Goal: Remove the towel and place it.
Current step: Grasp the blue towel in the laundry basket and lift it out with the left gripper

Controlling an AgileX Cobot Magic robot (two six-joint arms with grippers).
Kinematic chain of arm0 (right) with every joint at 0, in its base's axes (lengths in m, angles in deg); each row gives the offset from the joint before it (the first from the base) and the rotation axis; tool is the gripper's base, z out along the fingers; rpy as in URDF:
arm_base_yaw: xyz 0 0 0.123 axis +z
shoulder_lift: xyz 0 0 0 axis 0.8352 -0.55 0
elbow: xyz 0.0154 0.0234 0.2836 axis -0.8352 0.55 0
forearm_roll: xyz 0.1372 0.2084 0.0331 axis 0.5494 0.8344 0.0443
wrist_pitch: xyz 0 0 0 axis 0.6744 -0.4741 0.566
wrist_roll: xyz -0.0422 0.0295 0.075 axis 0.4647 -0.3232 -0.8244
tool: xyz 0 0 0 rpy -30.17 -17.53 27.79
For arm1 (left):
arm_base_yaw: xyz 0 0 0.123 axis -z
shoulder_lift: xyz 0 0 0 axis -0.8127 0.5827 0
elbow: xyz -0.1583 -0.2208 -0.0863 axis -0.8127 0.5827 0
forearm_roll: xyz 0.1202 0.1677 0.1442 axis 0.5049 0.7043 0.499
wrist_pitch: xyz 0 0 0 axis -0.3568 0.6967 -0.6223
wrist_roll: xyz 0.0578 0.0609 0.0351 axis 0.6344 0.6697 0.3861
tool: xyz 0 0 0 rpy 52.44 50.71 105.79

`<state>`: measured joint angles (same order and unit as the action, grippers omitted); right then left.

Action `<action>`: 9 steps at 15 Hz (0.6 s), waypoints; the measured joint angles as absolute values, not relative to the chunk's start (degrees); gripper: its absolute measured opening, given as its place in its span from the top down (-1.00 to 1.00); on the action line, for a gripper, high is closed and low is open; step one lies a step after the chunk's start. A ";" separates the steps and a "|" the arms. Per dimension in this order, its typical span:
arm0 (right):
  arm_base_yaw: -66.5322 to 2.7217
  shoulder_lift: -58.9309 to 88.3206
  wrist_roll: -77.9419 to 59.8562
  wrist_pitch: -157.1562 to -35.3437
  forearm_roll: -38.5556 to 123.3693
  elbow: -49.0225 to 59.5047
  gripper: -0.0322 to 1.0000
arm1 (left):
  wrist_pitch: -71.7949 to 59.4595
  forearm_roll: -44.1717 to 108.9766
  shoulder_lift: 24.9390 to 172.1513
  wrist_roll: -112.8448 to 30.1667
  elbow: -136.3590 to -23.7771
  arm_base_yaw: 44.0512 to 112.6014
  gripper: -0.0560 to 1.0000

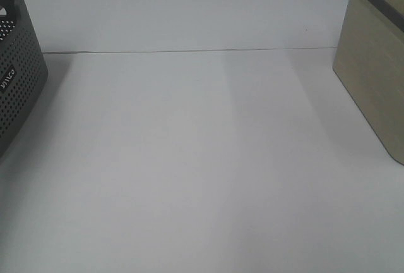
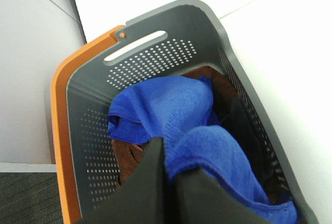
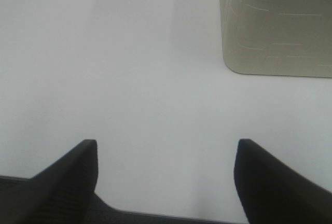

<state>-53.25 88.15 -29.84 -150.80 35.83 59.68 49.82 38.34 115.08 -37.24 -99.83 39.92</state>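
Grey perforated plastic with an orange rim forms the tall basket (image 1: 19, 83) at the table's left edge. The large royal-blue microfibre towel (image 2: 166, 105) lies crumpled inside it, on top of a brown cloth (image 2: 127, 154). The left gripper (image 2: 167, 156) is above the basket with its jaws closed together, and a raised fold of the towel appears pinched between them. The rest of the towel trails from the fingertips down into the basket. It is bunched, so no long axis can be read. The plain white table (image 1: 189, 159) lies open to the right of the basket. Over it hangs the right gripper (image 3: 167, 143), jaws wide and holding nothing, well apart from the towel. The pale beige rectangular bin (image 3: 275, 27) stands at the far right. The left arm is clearly the nearer one, so the lift most likely goes up and rightward over the basket's wall.
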 joint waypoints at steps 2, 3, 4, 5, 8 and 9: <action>-53.25 88.15 -29.84 -150.80 35.83 59.68 -0.47 | 49.19 38.17 115.08 -38.90 -102.47 39.92 0.89; -53.25 88.15 -29.84 -150.80 35.83 59.68 -0.47 | 48.28 37.25 115.08 -39.30 -103.90 39.92 0.89; -53.25 88.15 -29.84 -150.80 35.83 59.68 -0.47 | 48.05 36.79 115.08 -39.47 -104.53 39.92 0.89; -53.25 88.15 -29.84 -150.80 35.83 59.68 -0.47 | 46.61 33.64 115.08 -39.65 -107.68 39.92 0.89; -53.25 88.15 -29.84 -150.80 35.83 59.68 -0.47 | 40.71 29.34 115.08 -39.59 -110.78 42.62 0.89; -53.25 88.15 -29.84 -150.80 35.83 59.68 -0.47 | 39.45 28.83 115.08 -38.90 -111.46 45.02 0.89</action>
